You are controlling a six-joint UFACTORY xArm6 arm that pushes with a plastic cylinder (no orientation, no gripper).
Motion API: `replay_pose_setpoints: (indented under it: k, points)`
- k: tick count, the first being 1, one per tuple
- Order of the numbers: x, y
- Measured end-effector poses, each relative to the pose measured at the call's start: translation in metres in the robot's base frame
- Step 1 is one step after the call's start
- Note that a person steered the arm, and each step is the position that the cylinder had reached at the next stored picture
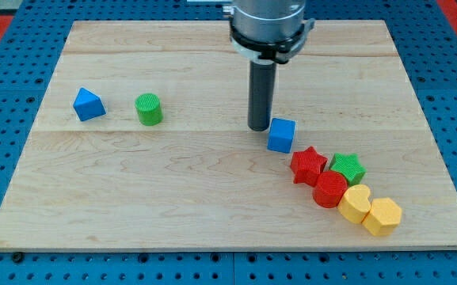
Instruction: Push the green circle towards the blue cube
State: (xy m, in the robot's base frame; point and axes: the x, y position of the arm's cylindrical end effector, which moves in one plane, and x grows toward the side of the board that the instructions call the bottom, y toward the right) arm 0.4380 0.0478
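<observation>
— Camera view first: where does my tip (259,127) stand against the two blocks that matter?

— Just beside the blue cube (281,135), on its left in the view, near or perhaps touching it; I cannot tell which. The green circle (149,109) lies well apart, far toward the view's left and a little nearer the view's top than the cube.

— So the tip is at the wrong block?

— By my judgement, yes. To drive the circle toward the cube, the tip would need to get round to the circle's far side, its left in the view, and then push rightward and slightly down. A blue triangular block (88,104) sits just left of the circle, so the gap there looks tight.

— And jaws?

— None exist on this arm; only a dark rod, holding nothing.

— How does the circle look?

— A short upright green cylinder with a ribbed wall, standing free on the wooden board (173,206).
</observation>
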Motion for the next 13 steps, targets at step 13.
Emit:
replay_pose_setpoints:
  k: [13]
  points:
    - [-0.024,-0.247]
